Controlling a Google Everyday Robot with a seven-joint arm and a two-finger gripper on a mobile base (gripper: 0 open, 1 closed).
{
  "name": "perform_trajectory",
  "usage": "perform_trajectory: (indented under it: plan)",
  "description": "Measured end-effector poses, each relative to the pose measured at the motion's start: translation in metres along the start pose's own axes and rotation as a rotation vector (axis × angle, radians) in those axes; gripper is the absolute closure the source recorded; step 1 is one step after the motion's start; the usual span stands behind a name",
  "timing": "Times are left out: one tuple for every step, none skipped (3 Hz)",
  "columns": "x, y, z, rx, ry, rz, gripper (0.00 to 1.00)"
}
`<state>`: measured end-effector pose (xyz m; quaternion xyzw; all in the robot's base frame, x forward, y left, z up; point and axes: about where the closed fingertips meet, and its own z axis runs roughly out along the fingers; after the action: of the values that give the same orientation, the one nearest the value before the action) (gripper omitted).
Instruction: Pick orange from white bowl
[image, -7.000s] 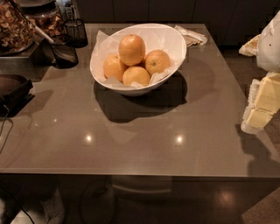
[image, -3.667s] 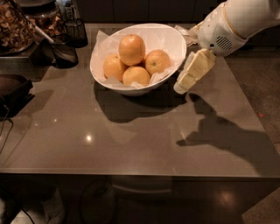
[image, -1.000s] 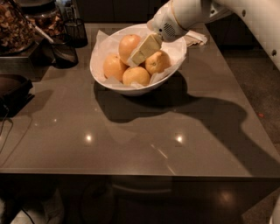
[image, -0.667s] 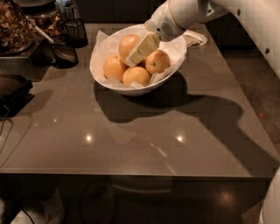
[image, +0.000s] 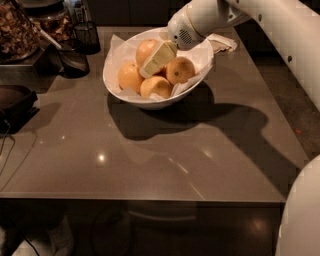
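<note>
At far left the dark mesh cup stands well apart from the white bowl, so I needn't mind it. The bowl holds four oranges on its paper lining. The gripper hangs among them, against the top orange, with the right orange just beside it. I cannot tell how wide the claw stands. To do this well, I'd centre on that top orange, since it sits highest, close gently, then lift straight up so paper and bowl stay put. Compared with a moment ago, the gripper has sunk slightly lower and leftward; the oranges have not shifted.
</note>
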<state>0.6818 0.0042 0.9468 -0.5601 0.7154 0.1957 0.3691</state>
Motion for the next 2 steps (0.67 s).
perform_trajectory:
  plan:
    - [0.0067,-0.0008,0.0101,-0.018,0.005,0.019,0.1]
    - [0.0067,0.0002,0.0174,-0.039,0.005,0.005,0.29]
